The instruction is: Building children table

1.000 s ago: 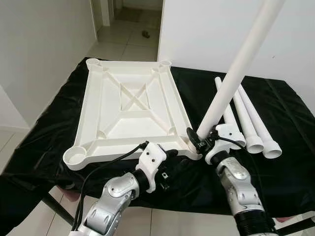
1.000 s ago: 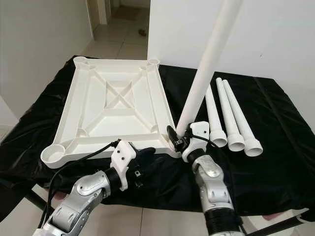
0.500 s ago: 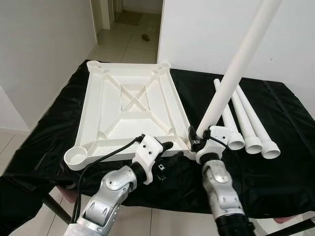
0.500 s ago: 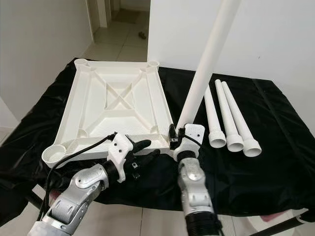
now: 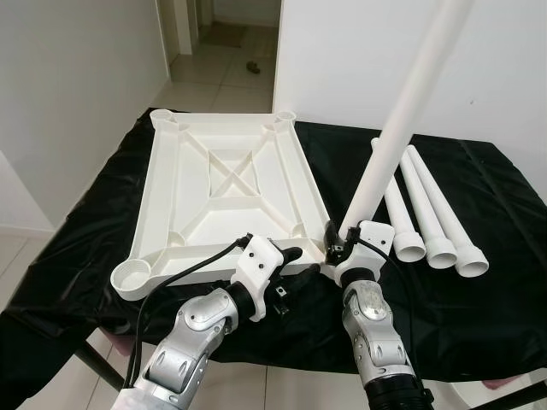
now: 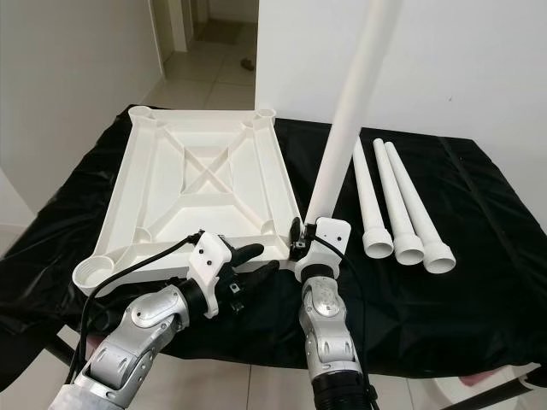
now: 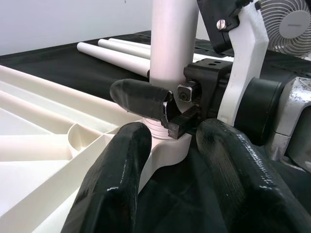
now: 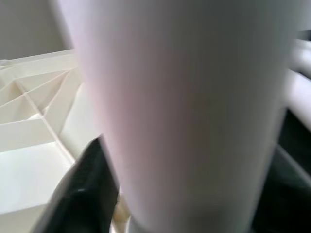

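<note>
Since a second ago, the long white plastic leg tube [image 5: 400,128] has swung more upright. Left pincer [image 5: 295,266], fingers parted, hovers beside the upturned white plastic tabletop [image 5: 226,192] on the black-draped desk [image 5: 496,282]. Right pincer [image 5: 338,245] clamps the tube's base at the tabletop's near-right corner socket; three spare white leg tubes [image 5: 427,218] lie rightward.

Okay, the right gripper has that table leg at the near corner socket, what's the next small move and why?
Probably turn the leg to screw it into the socket. It stands about upright while its foot sits at the tabletop's corner socket, held by the right gripper; the left gripper waits open alongside.
</note>
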